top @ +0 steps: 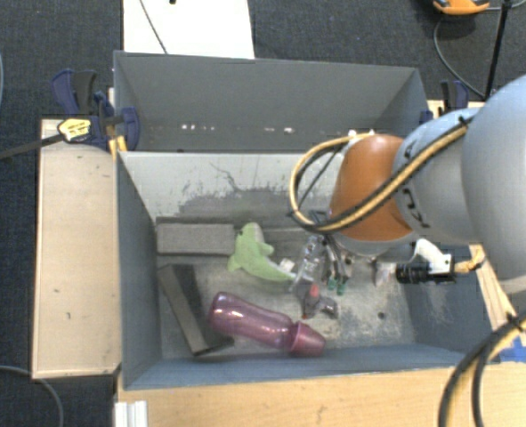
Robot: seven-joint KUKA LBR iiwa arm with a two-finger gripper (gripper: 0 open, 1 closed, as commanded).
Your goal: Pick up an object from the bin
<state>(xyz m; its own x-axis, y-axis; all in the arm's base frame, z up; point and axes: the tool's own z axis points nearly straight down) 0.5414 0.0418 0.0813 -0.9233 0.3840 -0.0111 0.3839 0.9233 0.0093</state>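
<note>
I am reaching into the grey bin (263, 105) from the right side. My pincer (314, 294) is hanging low over the floor of the bin, near the middle. I cannot tell if it is open or shut, because it is small and dark from up here. I am not seeing anything held in it.

A green floppy thing (252, 254) is lying just beside my pincer, on its left. It is looking soft and a bit crumpled. A purple bottle (249, 321) is lying on its side near the front wall. Its cap end is pointing right and is sitting just under my pincer in the picture. My pincer is hanging between these two things.

A grey block (194, 237) is lying further left, touching the green floppy thing. A dark flat piece (181, 305) is leaning in the left corner, next to the fat end of the purple bottle.

My orange cover (369, 185) is sitting above my pincer, and my cables (309, 163) are looping around it.
</note>
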